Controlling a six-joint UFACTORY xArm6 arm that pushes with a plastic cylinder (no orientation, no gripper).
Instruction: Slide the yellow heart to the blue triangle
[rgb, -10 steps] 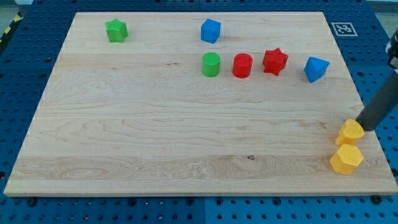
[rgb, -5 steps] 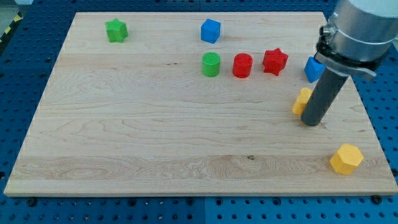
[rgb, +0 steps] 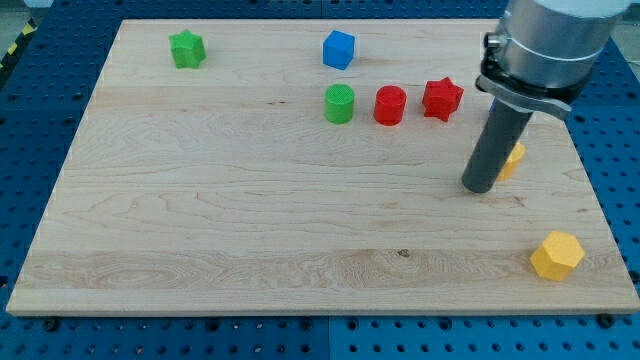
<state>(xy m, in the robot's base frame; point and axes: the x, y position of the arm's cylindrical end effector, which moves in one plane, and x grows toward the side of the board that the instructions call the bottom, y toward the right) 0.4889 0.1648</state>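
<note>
My tip (rgb: 479, 187) rests on the board at the view's right, below the red star. The yellow heart (rgb: 514, 159) shows only as a sliver just right of the rod, mostly hidden behind it. The blue triangle is barely visible; the rod and arm body cover most of the spot where it stood. The tip sits at the heart's lower left, close to it; whether they touch I cannot tell.
A red star (rgb: 442, 98), red cylinder (rgb: 389, 104) and green cylinder (rgb: 340, 103) form a row left of the arm. A blue cube (rgb: 339, 49) and green star (rgb: 186, 48) lie near the view's top. A yellow hexagon (rgb: 556, 255) sits at the lower right corner.
The rod swept in from the right edge, carrying the yellow heart up and left from beside the yellow hexagon to near the blue triangle's spot. The arm now hides most of the blue triangle.
</note>
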